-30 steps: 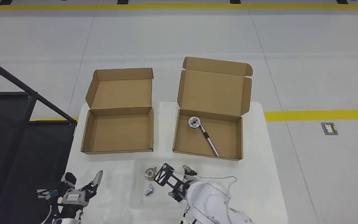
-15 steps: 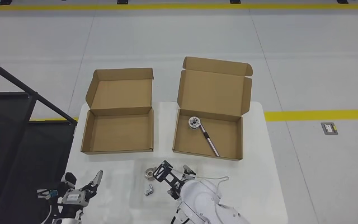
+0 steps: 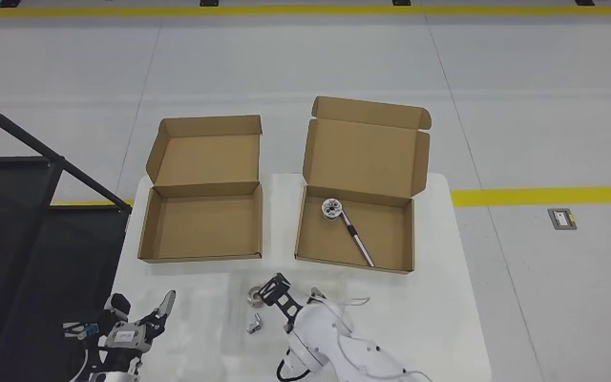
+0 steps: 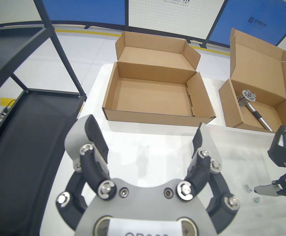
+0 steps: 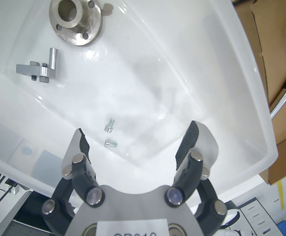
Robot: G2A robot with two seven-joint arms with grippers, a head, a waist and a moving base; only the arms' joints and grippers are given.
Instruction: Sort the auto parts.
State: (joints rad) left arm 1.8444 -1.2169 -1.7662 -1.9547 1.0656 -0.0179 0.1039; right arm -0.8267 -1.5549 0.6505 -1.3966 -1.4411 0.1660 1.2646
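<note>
A white tabletop (image 3: 449,286) carries two open cardboard boxes side by side at its far half. The left box (image 3: 200,224) sits with its lid up; the right box (image 3: 387,239) holds a metal shaft with a toothed disc (image 3: 351,234) lying slantwise on its floor. The left claw (image 4: 145,125) hangs wide open over the near left corner, gripping nothing. The right claw (image 5: 137,131), also spread wide and holding nothing, hovers over the near edge, above the loose parts. Beyond its fingertips lie a round flanged hub (image 5: 75,21) and, just beside it, a small bracket with a pin (image 5: 41,68). Two tiny screws (image 5: 109,125) rest close together, near one finger.
</note>
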